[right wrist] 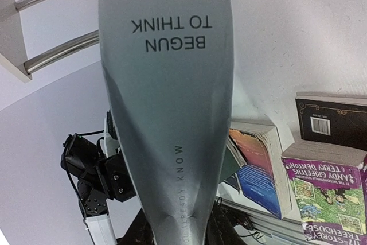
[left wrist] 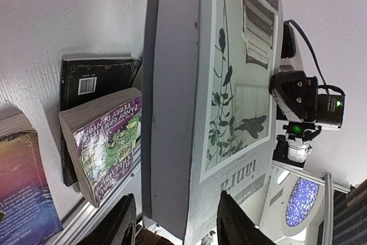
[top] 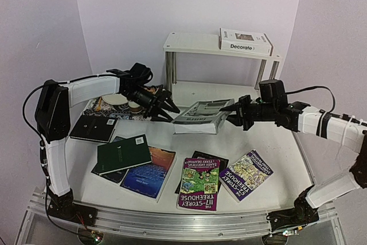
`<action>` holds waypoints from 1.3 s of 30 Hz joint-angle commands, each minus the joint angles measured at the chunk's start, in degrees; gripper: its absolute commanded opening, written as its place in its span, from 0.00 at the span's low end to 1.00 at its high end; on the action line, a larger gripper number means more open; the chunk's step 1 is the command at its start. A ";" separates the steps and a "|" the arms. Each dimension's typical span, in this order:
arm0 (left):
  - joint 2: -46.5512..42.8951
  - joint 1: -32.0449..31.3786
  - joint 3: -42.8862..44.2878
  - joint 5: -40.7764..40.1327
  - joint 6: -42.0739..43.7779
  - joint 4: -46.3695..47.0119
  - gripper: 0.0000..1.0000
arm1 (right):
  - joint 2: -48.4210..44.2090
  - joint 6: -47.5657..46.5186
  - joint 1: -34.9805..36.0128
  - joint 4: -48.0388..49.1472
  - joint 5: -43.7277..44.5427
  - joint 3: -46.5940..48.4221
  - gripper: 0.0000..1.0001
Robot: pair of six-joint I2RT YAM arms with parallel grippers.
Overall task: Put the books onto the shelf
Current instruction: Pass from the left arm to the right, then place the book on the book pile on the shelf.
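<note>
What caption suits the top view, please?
Right gripper holds grey book before the shelf; left gripper open around its edge.

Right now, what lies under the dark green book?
A blue book shows at its right, and a dark book at its near left. Both carry the dark green book; their covered parts, and anything else beneath, cannot be seen.

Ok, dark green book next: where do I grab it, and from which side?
Take the dark green book by its far right corner, coming in low from the table's middle and pinching it top and bottom. It lies flat on the blue book and a darker book, and that corner seems to jut past them over bare table, leaving room beneath.
</note>
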 commanded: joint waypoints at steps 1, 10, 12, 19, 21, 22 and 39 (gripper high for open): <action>-4.43 0.01 1.23 -5.00 1.51 1.78 0.53 | -5.49 -2.07 0.07 -4.65 2.75 0.17 0.26; -15.56 0.10 -3.30 -18.99 4.84 1.78 0.63 | -12.17 -15.95 0.04 -19.97 3.43 12.85 0.26; -19.71 0.10 -4.76 -26.12 6.19 1.78 0.63 | -12.49 -21.08 0.07 -24.19 3.39 17.30 0.26; -29.31 0.10 -6.46 -41.15 10.32 1.84 0.63 | -13.95 -27.85 0.04 -23.25 13.62 25.81 0.26; -30.59 0.10 -6.85 -42.81 10.84 1.84 0.63 | -14.19 -29.48 0.05 -21.04 19.82 27.65 0.25; -30.89 0.10 -6.96 -43.41 10.86 1.91 0.62 | -14.19 -30.42 0.06 -19.80 22.31 28.60 0.24; -30.63 0.10 -5.07 -42.73 9.98 2.04 0.61 | 5.00 -27.96 0.04 -3.01 52.18 50.47 0.22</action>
